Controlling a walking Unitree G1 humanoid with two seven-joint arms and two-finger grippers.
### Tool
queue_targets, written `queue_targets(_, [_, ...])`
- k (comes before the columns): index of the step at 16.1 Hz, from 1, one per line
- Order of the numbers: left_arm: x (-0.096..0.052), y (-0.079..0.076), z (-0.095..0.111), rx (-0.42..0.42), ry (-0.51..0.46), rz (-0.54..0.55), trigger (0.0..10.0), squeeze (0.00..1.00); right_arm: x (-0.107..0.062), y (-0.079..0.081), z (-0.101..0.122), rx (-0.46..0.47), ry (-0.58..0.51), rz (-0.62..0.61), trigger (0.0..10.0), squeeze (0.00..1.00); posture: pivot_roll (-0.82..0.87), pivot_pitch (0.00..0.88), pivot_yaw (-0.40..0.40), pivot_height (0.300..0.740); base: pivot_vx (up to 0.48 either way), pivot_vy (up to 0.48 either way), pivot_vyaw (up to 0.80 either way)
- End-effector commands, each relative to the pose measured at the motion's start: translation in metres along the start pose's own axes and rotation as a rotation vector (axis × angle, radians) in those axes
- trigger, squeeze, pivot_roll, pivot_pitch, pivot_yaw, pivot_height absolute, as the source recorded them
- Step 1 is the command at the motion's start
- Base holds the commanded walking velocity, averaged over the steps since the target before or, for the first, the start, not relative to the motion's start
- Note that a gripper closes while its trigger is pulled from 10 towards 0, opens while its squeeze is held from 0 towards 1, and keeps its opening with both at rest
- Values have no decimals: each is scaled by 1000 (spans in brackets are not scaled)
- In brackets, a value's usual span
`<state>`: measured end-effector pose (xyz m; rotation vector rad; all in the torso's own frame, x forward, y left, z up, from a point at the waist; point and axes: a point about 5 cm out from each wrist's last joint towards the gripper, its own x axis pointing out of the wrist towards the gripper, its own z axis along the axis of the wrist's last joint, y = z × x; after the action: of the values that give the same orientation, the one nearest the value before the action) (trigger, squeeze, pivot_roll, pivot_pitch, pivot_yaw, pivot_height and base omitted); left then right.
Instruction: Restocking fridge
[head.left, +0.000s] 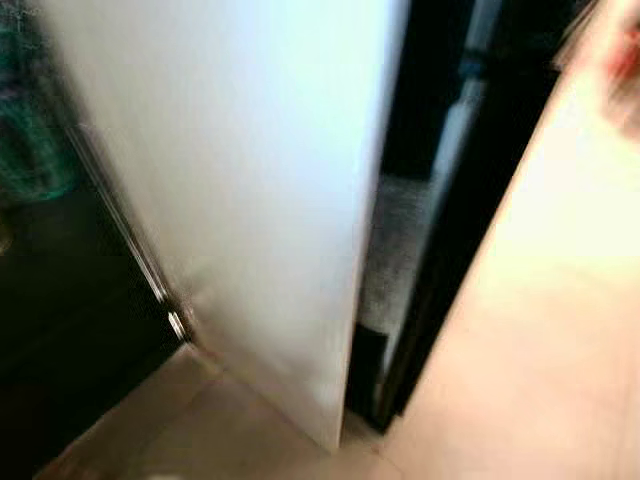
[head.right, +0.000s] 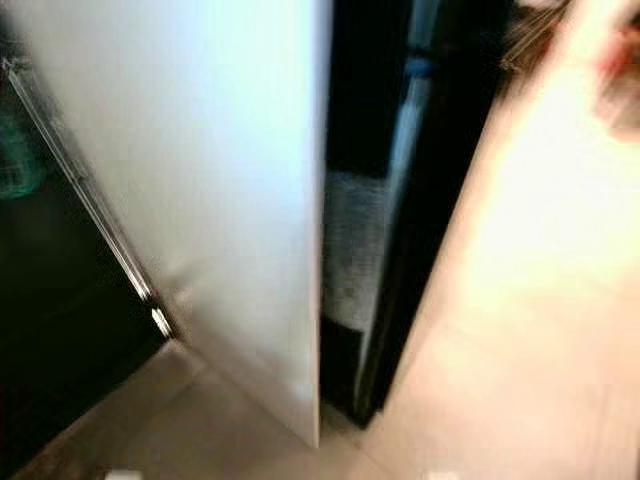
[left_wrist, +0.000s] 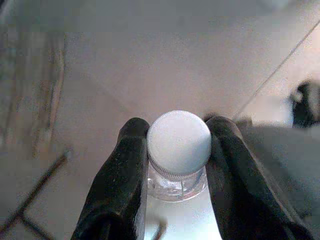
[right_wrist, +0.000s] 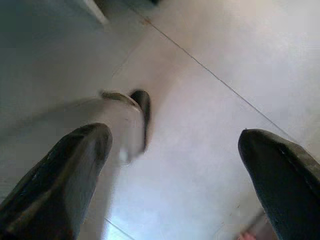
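Down at the left wrist, the left gripper (left_wrist: 177, 150) is clamped on a clear bottle (left_wrist: 178, 197) just under its white cap (left_wrist: 179, 142), cap pointing at the camera so the long axis runs straight away from the wrist.

Head views are pretty blurry, but a white panel stands upright through the middle of the frame, with a dark gap (head.left: 400, 270) right of its edge, something pale and mesh-like in there, can't tell what. Left arm's got the goods, so I'd guess it's the one to reach in. Right gripper (right_wrist: 175, 175) hangs spread wide, nothing in it, over tiled floor (right_wrist: 225, 60).
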<state>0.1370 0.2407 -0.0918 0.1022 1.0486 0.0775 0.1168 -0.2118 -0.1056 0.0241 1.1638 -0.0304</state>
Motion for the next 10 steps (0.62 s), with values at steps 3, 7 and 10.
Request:
queue_targets(3, [-3, 4, -11, -6, 34, 18, 10000, 0, 0, 3, -2, 10, 3, 2, 10000, 0, 60, 0, 26, 740, 0, 0, -800])
queue_targets(7, [-1, 0, -8, -7, 28, 16, 10000, 0, 0, 0, 0, 16, 5, -2, 10000, 0, 46, 0, 6, 740, 0, 0, -800])
queue_targets(10, [-1, -2, -7, 7, 27, 6, 10000, 0, 0, -2, 1, 6, -3, -4, 10000, 0, 48, 0, 2, 740, 0, 0, -800])
